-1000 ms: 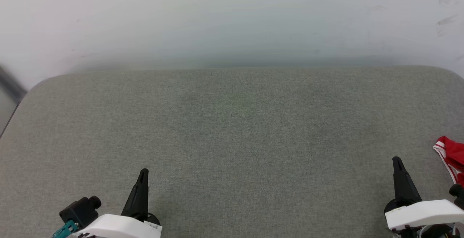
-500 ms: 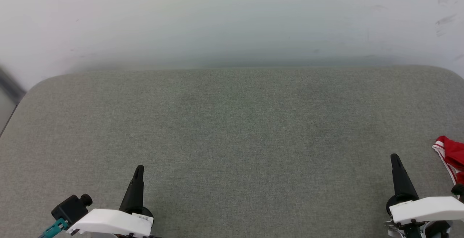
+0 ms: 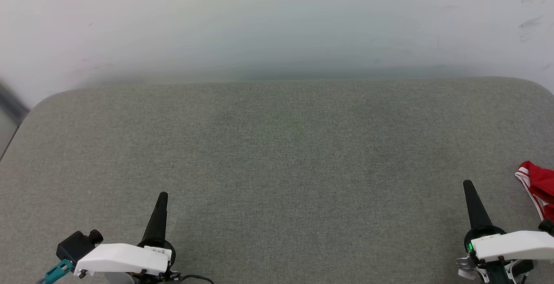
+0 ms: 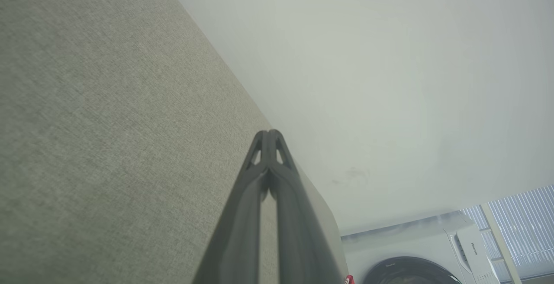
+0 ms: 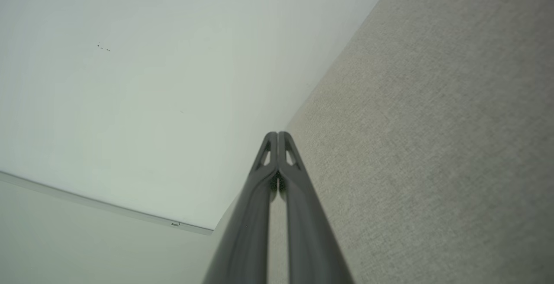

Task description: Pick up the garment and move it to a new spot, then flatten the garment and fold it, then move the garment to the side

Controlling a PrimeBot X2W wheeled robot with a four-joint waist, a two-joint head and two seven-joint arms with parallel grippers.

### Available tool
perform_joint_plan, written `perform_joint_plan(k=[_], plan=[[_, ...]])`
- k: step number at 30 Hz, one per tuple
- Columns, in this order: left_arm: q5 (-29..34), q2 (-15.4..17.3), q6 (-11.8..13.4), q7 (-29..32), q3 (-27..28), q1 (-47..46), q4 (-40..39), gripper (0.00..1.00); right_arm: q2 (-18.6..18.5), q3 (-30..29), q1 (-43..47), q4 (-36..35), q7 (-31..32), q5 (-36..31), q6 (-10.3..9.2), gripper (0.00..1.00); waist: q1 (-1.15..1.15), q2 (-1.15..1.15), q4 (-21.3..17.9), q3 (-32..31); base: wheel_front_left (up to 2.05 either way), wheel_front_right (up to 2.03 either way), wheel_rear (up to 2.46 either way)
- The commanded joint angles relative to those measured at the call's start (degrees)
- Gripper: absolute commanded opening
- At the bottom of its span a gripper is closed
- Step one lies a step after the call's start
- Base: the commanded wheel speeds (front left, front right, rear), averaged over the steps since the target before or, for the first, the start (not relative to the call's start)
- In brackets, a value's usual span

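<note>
A corner of the red garment (image 3: 538, 185) with red-and-white striped trim lies at the right edge of the head view, on the grey fabric surface (image 3: 277, 154); most of it is cut off by the frame. My right gripper (image 3: 468, 185) is shut with nothing in it, low at the right, a short way left of the garment and not touching it. Low at the left, my left gripper (image 3: 162, 196) is also shut and empty. The wrist views show each pair of fingertips pressed together, left (image 4: 268, 134) and right (image 5: 277, 135).
A pale wall (image 3: 277, 24) rises behind the surface's far edge. The surface has rounded corners at back left and back right. A white washing machine (image 4: 415, 253) and window blinds (image 4: 519, 227) appear in the left wrist view beyond the surface's end.
Both grippers have slid a little up and leftward in the head view, staying shut. The garment corner has barely shifted.
</note>
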Motion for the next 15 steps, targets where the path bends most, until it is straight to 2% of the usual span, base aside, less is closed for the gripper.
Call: perform_joint_plan(k=[1, 15], plan=[[-1.3, 0.3, -0.2, 0.4, 0.2, -1.2, -0.3, 0.00, 0.0, 0.0, -1.3, -0.4, 0.2, 1.5, 0.00, 0.00, 0.00, 0.00, 0.0, 0.0, 0.00, 0.00, 0.00], [-9.2, 0.3, -0.2, 2.5, 1.4, -2.3, 0.6, 0.00, 0.0, 0.2, -2.1, 0.1, 2.1, 9.6, -0.01, 0.00, 0.00, 0.00, -0.2, 0.0, 0.00, 0.00, 0.00]])
